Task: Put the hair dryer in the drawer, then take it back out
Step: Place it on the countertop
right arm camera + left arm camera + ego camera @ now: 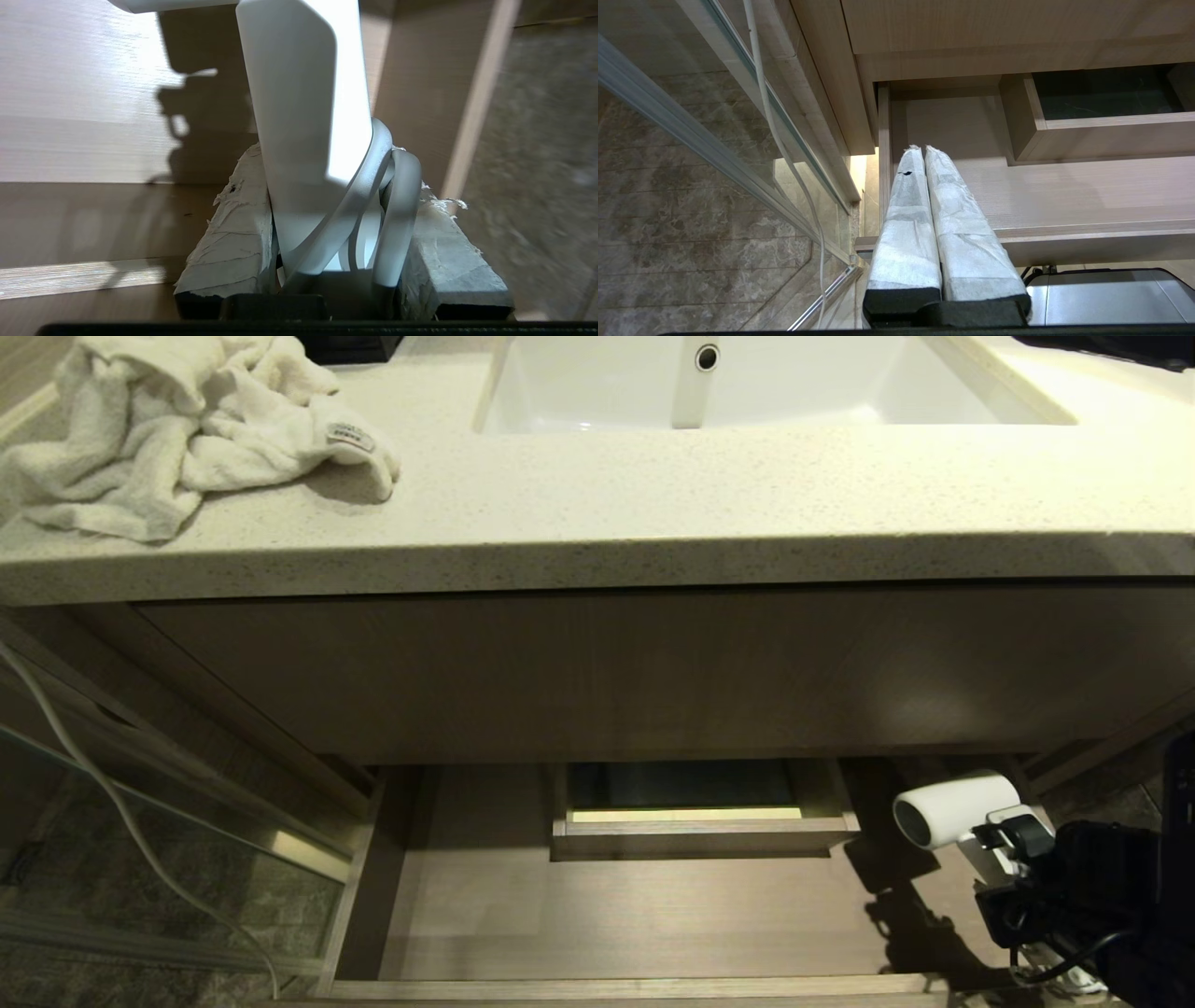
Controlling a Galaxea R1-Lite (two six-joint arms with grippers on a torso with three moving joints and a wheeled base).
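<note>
No lettering, brand, number or sign can be read anywhere in these views. The one label in sight is a small grey tag sewn to the crumpled white towel (187,429) on the countertop (653,513), far up and to the left of the right gripper (1004,859); its print is too small to make out.

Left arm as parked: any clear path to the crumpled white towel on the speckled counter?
Probably yes. The left gripper sits shut low by the open wood-grain drawer, out in front of the overhanging counter that holds the towel.
</note>
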